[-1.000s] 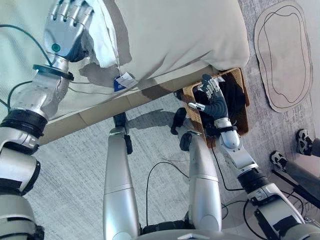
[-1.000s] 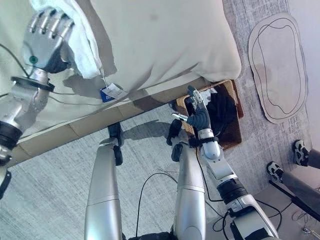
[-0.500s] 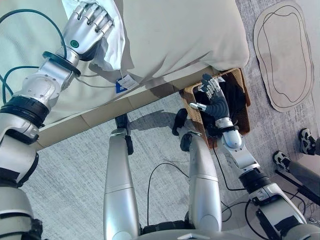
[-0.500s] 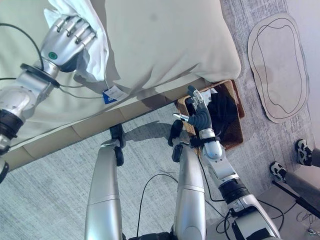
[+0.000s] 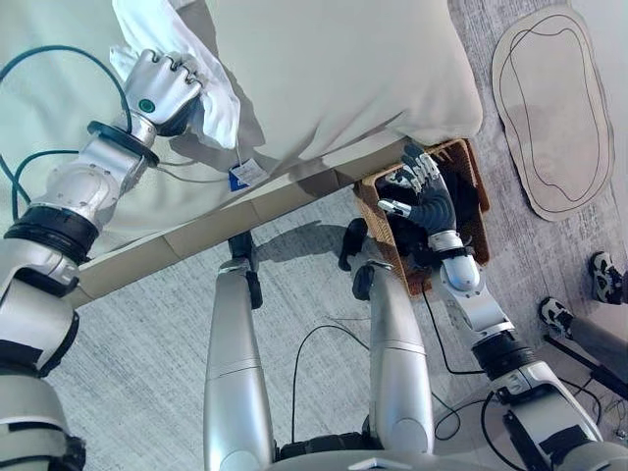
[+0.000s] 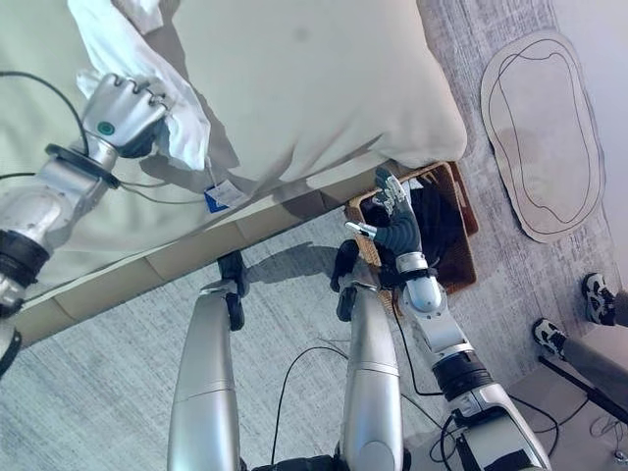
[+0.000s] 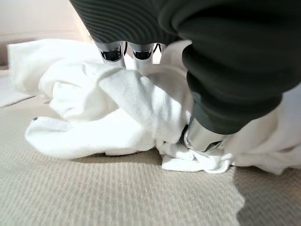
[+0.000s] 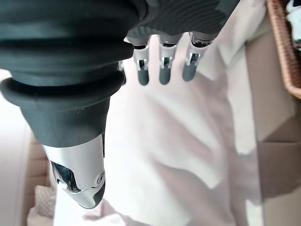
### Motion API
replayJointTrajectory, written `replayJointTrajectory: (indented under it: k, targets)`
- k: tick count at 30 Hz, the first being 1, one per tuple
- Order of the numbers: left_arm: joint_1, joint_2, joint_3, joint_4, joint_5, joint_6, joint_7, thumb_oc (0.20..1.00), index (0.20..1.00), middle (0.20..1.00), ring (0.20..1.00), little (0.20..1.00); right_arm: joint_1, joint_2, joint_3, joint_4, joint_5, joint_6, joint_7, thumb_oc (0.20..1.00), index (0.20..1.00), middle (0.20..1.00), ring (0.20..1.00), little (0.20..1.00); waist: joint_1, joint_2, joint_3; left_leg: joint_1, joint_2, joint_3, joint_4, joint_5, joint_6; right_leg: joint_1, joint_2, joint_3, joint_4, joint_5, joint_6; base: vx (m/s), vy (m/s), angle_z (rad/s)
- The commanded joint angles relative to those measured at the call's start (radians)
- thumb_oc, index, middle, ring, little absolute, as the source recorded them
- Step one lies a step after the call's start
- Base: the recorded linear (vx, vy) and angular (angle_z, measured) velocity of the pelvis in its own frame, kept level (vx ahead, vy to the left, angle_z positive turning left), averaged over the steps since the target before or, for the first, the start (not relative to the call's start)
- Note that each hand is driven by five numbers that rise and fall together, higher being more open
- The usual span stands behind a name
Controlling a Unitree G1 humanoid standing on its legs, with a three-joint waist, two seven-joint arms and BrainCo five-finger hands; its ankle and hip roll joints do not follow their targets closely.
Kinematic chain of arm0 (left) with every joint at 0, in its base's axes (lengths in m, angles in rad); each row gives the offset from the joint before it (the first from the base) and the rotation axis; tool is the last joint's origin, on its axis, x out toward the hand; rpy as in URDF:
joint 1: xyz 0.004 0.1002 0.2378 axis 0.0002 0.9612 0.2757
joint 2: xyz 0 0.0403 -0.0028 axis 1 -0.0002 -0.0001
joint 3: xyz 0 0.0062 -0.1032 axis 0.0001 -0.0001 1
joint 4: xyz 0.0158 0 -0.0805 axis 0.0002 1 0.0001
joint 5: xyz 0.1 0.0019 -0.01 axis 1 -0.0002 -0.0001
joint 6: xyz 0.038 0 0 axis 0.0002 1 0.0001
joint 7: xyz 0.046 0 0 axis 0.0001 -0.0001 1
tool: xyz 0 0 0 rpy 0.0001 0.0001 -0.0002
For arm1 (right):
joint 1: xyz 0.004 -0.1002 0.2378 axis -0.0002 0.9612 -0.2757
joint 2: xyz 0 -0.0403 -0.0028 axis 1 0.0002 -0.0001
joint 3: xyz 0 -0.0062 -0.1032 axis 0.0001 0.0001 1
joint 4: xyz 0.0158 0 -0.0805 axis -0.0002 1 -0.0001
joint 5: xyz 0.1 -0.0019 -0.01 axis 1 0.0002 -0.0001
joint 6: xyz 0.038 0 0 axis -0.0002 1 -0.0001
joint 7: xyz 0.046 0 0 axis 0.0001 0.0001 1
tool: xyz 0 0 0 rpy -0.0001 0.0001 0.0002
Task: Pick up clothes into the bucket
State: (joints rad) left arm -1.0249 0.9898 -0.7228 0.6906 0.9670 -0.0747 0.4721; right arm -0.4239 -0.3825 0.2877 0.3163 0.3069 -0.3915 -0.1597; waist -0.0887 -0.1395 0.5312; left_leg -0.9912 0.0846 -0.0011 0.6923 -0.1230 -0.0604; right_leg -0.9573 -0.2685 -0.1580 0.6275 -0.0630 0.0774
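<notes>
Left robot hand [image 5: 165, 90] now curled round white garment [image 5: 201, 83] on bed [image 5: 343, 69], fingers closed just now (grasp secured). Right robot hand [image 5: 424, 201] spread, empty, over wicker basket [image 5: 471, 186] beside bed.

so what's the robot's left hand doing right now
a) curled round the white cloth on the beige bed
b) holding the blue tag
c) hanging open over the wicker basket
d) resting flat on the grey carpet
a: the left hand has its fingers curled into the crumpled white cloth lying on the beige bed.
</notes>
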Motion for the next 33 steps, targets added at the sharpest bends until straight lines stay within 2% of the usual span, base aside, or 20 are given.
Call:
replayJointTrajectory:
  k: [1, 3, 4, 5, 6, 7, 8, 9, 10, 11, 12, 14, 15, 16, 19, 20, 22, 25, 28, 33]
  targets:
    - [0.117, -0.003, 0.041, 0.017, -0.011, 0.002, -0.007, 0.200, 0.200, 0.200, 0.200, 0.200, 0.083, -0.020, -0.021, -0.090, 0.003, -0.051, -0.002, 1.000, 1.000, 1.000, 1.000, 1.000, 0.011, 0.016, -0.075, 0.018, -0.016, 0.004, -0.028, -0.032, 0.042, 0.054, -0.030, 0.000, -0.136, 0.106, 0.111, 0.00, 0.000, 0.00]
    - [0.152, -0.008, 0.068, 0.000, -0.015, -0.001, -0.001, 0.200, 0.200, 0.200, 0.200, 0.200, 0.089, -0.019, -0.022, -0.092, -0.010, -0.050, -0.007, 1.000, 1.000, 1.000, 1.000, 1.000, 0.018, 0.014, -0.073, 0.057, -0.016, 0.013, -0.064, -0.018, 0.038, 0.095, -0.028, -0.005, -0.176, 0.121, 0.113, -0.04, -0.002, -0.02]
    - [0.194, -0.021, 0.098, -0.012, -0.024, -0.006, 0.007, 0.200, 0.200, 0.200, 0.200, 0.200, 0.098, -0.017, -0.028, -0.087, -0.019, -0.047, -0.011, 1.000, 1.000, 1.000, 1.000, 1.000, 0.020, 0.013, -0.074, 0.087, -0.021, 0.026, -0.110, 0.029, 0.040, 0.128, -0.038, -0.018, -0.223, 0.156, 0.103, 0.01, -0.012, -0.05]
    - [0.199, -0.020, 0.101, -0.013, -0.024, -0.006, 0.006, 0.200, 0.200, 0.200, 0.200, 0.200, 0.099, -0.018, -0.026, -0.087, -0.020, -0.046, -0.011, 1.000, 1.000, 1.000, 1.000, 1.000, 0.021, 0.016, -0.078, 0.103, -0.017, 0.018, -0.113, 0.003, 0.034, 0.139, -0.031, -0.010, -0.218, 0.134, 0.115, 0.03, -0.023, -0.07]
    - [0.225, -0.031, 0.122, -0.021, -0.029, -0.008, 0.011, 0.200, 0.200, 0.200, 0.200, 0.200, 0.103, -0.017, -0.028, -0.080, -0.024, -0.044, -0.014, 1.000, 1.000, 1.000, 1.000, 1.000, 0.024, 0.017, -0.083, 0.128, -0.018, 0.020, -0.138, 0.011, 0.032, 0.161, -0.033, -0.016, -0.236, 0.140, 0.117, 0.03, -0.024, -0.04]
    - [0.252, -0.041, 0.145, -0.039, -0.038, -0.011, 0.011, 0.200, 0.200, 0.200, 0.200, 0.200, 0.109, -0.015, -0.037, -0.076, -0.029, -0.041, -0.018, 1.000, 1.000, 1.000, 1.000, 1.000, 0.027, 0.017, -0.083, 0.139, -0.024, 0.028, -0.163, 0.047, 0.035, 0.175, -0.043, -0.029, -0.258, 0.168, 0.107, 0.00, -0.026, 0.04]
    - [0.322, -0.070, 0.210, -0.082, -0.067, -0.020, 0.013, 0.200, 0.200, 0.200, 0.200, 0.200, 0.125, -0.011, -0.046, -0.059, -0.045, -0.032, -0.025, 1.000, 1.000, 1.000, 1.000, 1.000, 0.038, 0.023, -0.097, 0.199, -0.028, 0.027, -0.212, 0.061, 0.030, 0.231, -0.049, -0.038, -0.290, 0.173, 0.108, -0.02, -0.015, 0.11]
    - [0.328, -0.070, 0.215, -0.085, -0.066, -0.019, 0.011, 0.200, 0.200, 0.200, 0.200, 0.200, 0.126, -0.012, -0.043, -0.059, -0.046, -0.032, -0.025, 1.000, 1.000, 1.000, 1.000, 1.000, 0.035, 0.023, -0.095, 0.205, -0.028, 0.027, -0.217, 0.063, 0.029, 0.238, -0.049, -0.039, -0.294, 0.174, 0.108, 0.11, -0.028, 0.16]
    - [0.404, -0.111, 0.301, -0.148, -0.123, -0.038, 0.021, 0.200, 0.200, 0.200, 0.200, 0.200, 0.146, -0.008, -0.060, -0.041, -0.058, -0.020, -0.024, 1.000, 1.000, 1.000, 1.000, 1.000, 0.050, 0.030, -0.109, 0.260, -0.031, 0.026, -0.263, 0.073, 0.024, 0.289, -0.053, -0.046, -0.326, 0.181, 0.110, 0.06, -0.017, 0.12]
    - [0.413, -0.110, 0.309, -0.154, -0.122, -0.037, 0.018, 0.200, 0.200, 0.200, 0.200, 0.200, 0.147, -0.009, -0.056, -0.042, -0.058, -0.020, -0.024, 1.000, 1.000, 1.000, 1.000, 1.000, 0.047, 0.031, -0.108, 0.266, -0.031, 0.026, -0.268, 0.074, 0.024, 0.295, -0.053, -0.047, -0.329, 0.182, 0.110, 0.13, -0.025, 0.06]
    - [0.480, -0.155, 0.383, -0.215, -0.186, -0.068, 0.030, 0.200, 0.200, 0.200, 0.200, 0.200, 0.159, -0.002, -0.069, -0.026, -0.069, -0.007, -0.023, 1.000, 1.000, 1.000, 1.000, 1.000, 0.058, 0.034, -0.124, 0.320, -0.032, 0.024, -0.312, 0.088, 0.018, 0.352, -0.054, -0.055, -0.367, 0.188, 0.112, 0.06, -0.012, -0.01]
    - [0.515, -0.177, 0.416, -0.246, -0.220, -0.087, 0.032, 0.200, 0.200, 0.200, 0.200, 0.200, 0.164, -0.002, -0.071, -0.016, -0.081, -0.001, -0.024, 1.000, 1.000, 1.000, 1.000, 1.000, 0.063, 0.035, -0.130, 0.347, -0.034, 0.022, -0.332, 0.094, 0.016, 0.379, -0.054, -0.062, -0.383, 0.191, 0.113, 0.10, -0.035, 0.05]
    - [0.591, -0.226, 0.481, -0.350, -0.288, -0.146, 0.035, 0.200, 0.200, 0.200, 0.200, 0.200, 0.172, -0.002, -0.080, 0.015, -0.127, 0.014, -0.043, 1.000, 1.000, 1.000, 1.000, 1.000, 0.076, 0.041, -0.146, 0.403, -0.034, 0.019, -0.382, 0.105, 0.012, 0.438, -0.053, -0.077, -0.420, 0.194, 0.115, 0.12, -0.042, 0.17]
    - [0.596, -0.226, 0.486, -0.355, -0.288, -0.145, 0.032, 0.200, 0.200, 0.200, 0.200, 0.200, 0.172, -0.002, -0.078, 0.015, -0.128, 0.014, -0.044, 1.000, 1.000, 1.000, 1.000, 1.000, 0.074, 0.042, -0.144, 0.409, -0.034, 0.018, -0.386, 0.107, 0.012, 0.444, -0.052, -0.078, -0.423, 0.195, 0.115, 0.11, -0.037, 0.18]
    - [0.655, -0.281, 0.536, -0.510, -0.373, -0.221, 0.008, 0.200, 0.200, 0.200, 0.200, 0.200, 0.164, -0.017, -0.078, 0.035, -0.231, 0.035, -0.066, 1.000, 1.000, 1.000, 1.000, 1.000, 0.089, 0.047, -0.156, 0.464, -0.036, 0.014, -0.415, 0.111, 0.011, 0.499, -0.052, -0.089, -0.447, 0.197, 0.115, 0.08, -0.029, 0.10]
    - [0.677, -0.321, 0.544, -0.587, -0.450, -0.268, -0.027, 0.200, 0.200, 0.200, 0.200, 0.200, 0.155, -0.032, -0.066, 0.048, -0.303, 0.052, -0.080, 1.000, 1.000, 1.000, 1.000, 1.000, 0.099, 0.048, -0.166, 0.491, -0.039, 0.011, -0.426, 0.111, 0.014, 0.529, -0.053, -0.094, -0.454, 0.195, 0.115, 0.08, -0.027, 0.05]
    - [0.677, -0.337, 0.540, -0.620, -0.489, -0.286, -0.046, 0.200, 0.200, 0.200, 0.200, 0.200, 0.145, -0.037, -0.057, 0.054, -0.333, 0.060, -0.085, 1.000, 1.000, 1.000, 1.000, 1.000, 0.099, 0.048, -0.171, 0.504, -0.042, 0.009, -0.437, 0.120, 0.015, 0.545, -0.055, -0.097, -0.465, 0.201, 0.115, 0.07, -0.021, 0.05]
    - [0.666, -0.379, 0.511, -0.739, -0.649, -0.332, -0.129, 0.200, 0.200, 0.200, 0.200, 0.200, 0.117, -0.060, -0.004, 0.071, -0.404, 0.079, -0.059, 1.000, 1.000, 1.000, 1.000, 1.000, 0.108, 0.052, -0.204, 0.575, -0.034, 0.012, -0.492, 0.128, 0.008, 0.613, -0.050, -0.112, -0.499, 0.198, 0.121, 0.08, -0.023, 0.01]
    - [0.650, -0.391, 0.490, -0.771, -0.729, -0.341, -0.177, 0.200, 0.200, 0.200, 0.200, 0.200, 0.095, -0.077, 0.032, 0.082, -0.456, 0.088, -0.050, 1.000, 1.000, 1.000, 1.000, 1.000, 0.109, 0.054, -0.223, 0.613, -0.036, 0.013, -0.529, 0.145, 0.005, 0.651, -0.045, -0.122, -0.530, 0.205, 0.122, 0.08, -0.026, 0.01]
    - [0.598, -0.443, 0.436, -0.850, -1.002, -0.352, -0.301, 0.200, 0.200, 0.200, 0.200, 0.200, 0.061, -0.098, 0.115, 0.054, -0.531, 0.098, -0.001, 1.000, 1.000, 1.000, 1.000, 1.000, 0.108, 0.059, -0.274, 0.692, -0.030, 0.016, -0.570, 0.152, -0.003, 0.730, -0.036, -0.140, -0.565, 0.207, 0.127, 0.09, -0.017, 0.03]
